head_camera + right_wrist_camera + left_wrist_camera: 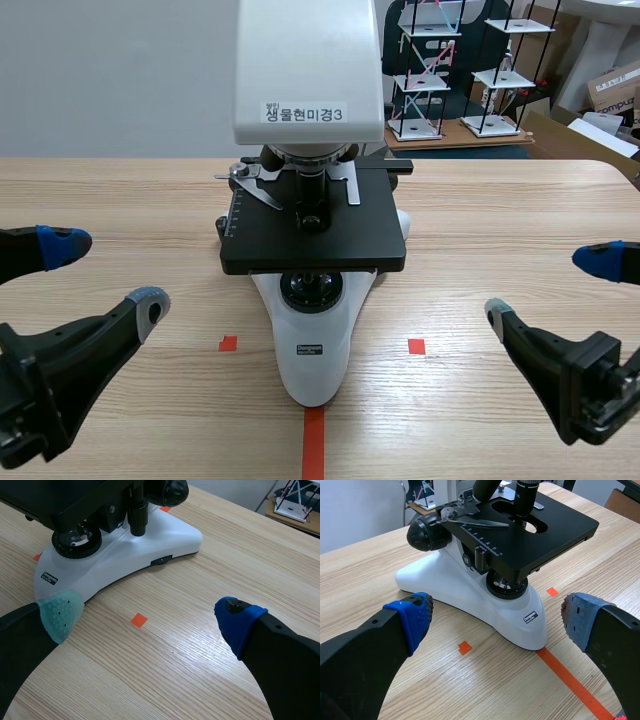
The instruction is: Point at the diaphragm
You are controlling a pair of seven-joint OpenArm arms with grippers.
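Both wide open and empty, left claw [108, 275] and right claw [548, 286] risk bumping the stage [360, 240] and missing the diaphragm [506, 582] beneath.

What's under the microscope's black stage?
A round black lens housing sits on the white base beneath the stage. Whatever is fixed to the stage's underside is partly covered.

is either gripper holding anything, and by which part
Nothing is held: the left gripper and the right gripper both stand open, clear of the white and black microscope.
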